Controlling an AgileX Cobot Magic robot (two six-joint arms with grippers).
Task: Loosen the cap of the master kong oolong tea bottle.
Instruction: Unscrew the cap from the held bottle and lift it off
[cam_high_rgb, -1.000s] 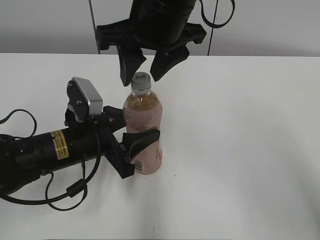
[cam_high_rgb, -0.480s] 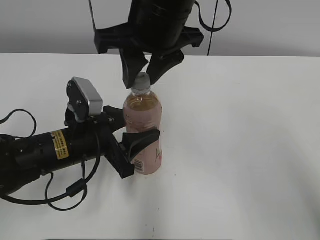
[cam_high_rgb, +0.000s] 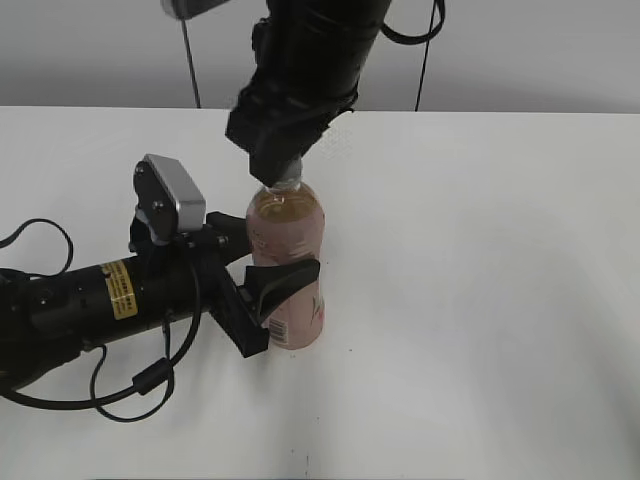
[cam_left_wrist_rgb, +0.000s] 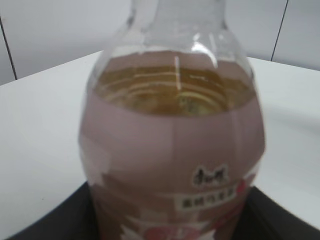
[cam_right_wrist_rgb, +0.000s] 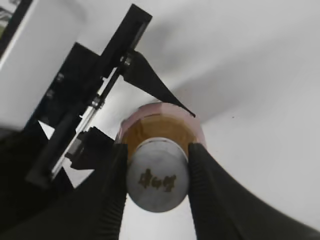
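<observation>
The left gripper (cam_high_rgb: 262, 292) reaches in level from the left of the master kong oolong tea bottle (cam_high_rgb: 288, 262), its jaws clamped on the labelled lower body, one finger (cam_high_rgb: 285, 278) across the front, and its black forearm lies low beside the bottle. The right gripper (cam_right_wrist_rgb: 156, 182) hangs down at a slant over the bottle's top, wrist tilted, its two ribbed fingers (cam_right_wrist_rgb: 114, 192) pressed against opposite sides of the cap (cam_right_wrist_rgb: 157, 183).
</observation>
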